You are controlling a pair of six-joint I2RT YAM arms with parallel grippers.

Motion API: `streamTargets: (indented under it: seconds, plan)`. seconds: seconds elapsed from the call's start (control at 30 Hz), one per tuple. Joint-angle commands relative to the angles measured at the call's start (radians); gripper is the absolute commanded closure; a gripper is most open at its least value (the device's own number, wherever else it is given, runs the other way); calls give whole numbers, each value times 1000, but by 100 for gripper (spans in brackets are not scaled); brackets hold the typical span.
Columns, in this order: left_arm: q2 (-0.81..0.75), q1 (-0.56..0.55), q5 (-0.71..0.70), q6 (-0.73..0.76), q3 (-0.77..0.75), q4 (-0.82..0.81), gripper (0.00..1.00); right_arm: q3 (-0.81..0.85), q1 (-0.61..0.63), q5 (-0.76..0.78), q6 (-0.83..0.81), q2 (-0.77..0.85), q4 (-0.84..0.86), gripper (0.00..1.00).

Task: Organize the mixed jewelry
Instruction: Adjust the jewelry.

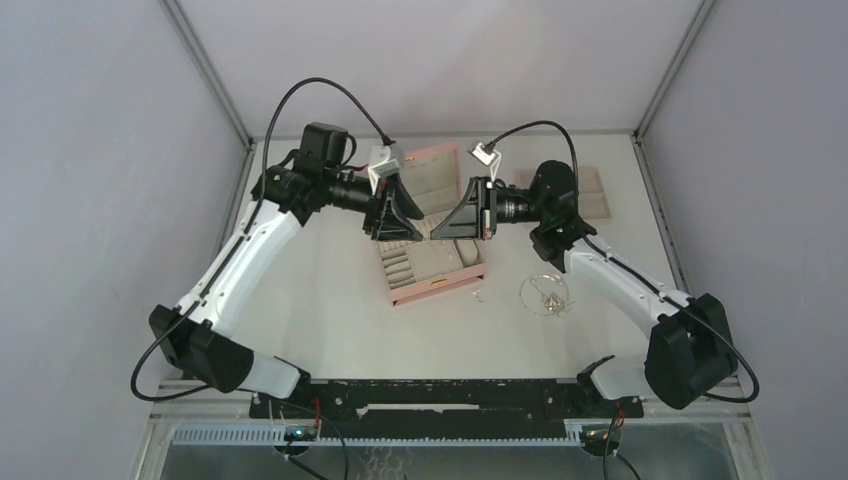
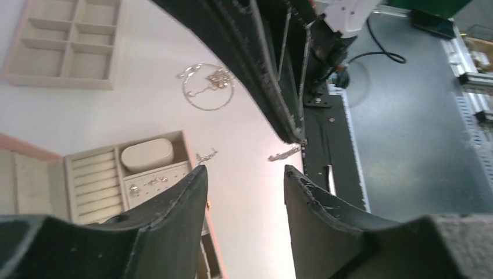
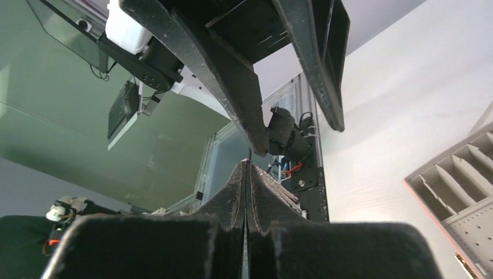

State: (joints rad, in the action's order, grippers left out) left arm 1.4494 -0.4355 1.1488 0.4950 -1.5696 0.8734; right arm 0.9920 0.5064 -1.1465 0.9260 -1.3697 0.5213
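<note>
Our right gripper (image 3: 245,164) has its jaws pressed fully together, and a small silver piece sticks out from the fingertips. Our left gripper (image 2: 244,174) stands with its jaws well apart, holding and touching nothing. The two face each other tip to tip above the open pink box (image 1: 440,287), very near one another, so we judge that any careless advance could knock finger against finger. If a small piece is being handed across, it could drop unseen. A few silver bits (image 2: 145,183) already sit on the box's perforated panel. One more piece lies on the table, just beside the box's corner. The chain necklace (image 2: 207,87) lies looped between the box and the beige tray (image 2: 72,42). That thin chain may tangle or slip from flat pads, and a low sweep could scatter the loose bits.
</note>
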Motion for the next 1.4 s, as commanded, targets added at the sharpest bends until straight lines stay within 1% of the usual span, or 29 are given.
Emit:
streamTargets:
  seconds: [0.0,0.03,0.1,0.17,0.2,0.3,0.4,0.53,0.57,0.7,0.83,0.9,1.03,1.17,1.37]
  plan:
    - [-116,17,-113,-130,70,-190,43,36,-2,84,-96,69,-68,100]
    - [-136,19,-164,-180,96,-265,44,36,-1,111,-116,79,-82,100]
    - [-189,22,-336,-408,170,-482,48,35,2,181,-157,104,-121,100]
    - [-240,26,-417,-555,246,-631,47,36,14,265,-212,133,-165,100]
    - [-262,26,-433,-626,281,-715,44,36,18,313,-230,147,-185,100]
    - [-320,24,-445,-726,364,-826,32,36,21,365,-239,165,-189,100]
    - [-350,18,-351,-738,416,-868,29,35,21,361,-231,162,-171,100]
    - [-338,15,-164,-716,424,-869,30,35,20,327,-227,152,-159,100]
    - [-335,14,-142,-705,424,-869,31,35,21,316,-229,151,-157,100]
    - [-329,12,-107,-668,420,-869,35,34,21,294,-242,154,-161,100]
    - [-296,5,-50,-674,402,-866,40,34,20,296,-243,162,-162,100]
    - [-280,-3,-41,-684,396,-866,40,35,20,291,-237,162,-155,100]
    - [-250,-18,-33,-694,377,-866,37,36,22,280,-231,162,-144,100]
    - [-248,-31,-32,-653,375,-868,40,35,25,268,-226,159,-131,100]
    - [-247,-35,-29,-627,372,-869,50,35,29,265,-222,155,-132,100]
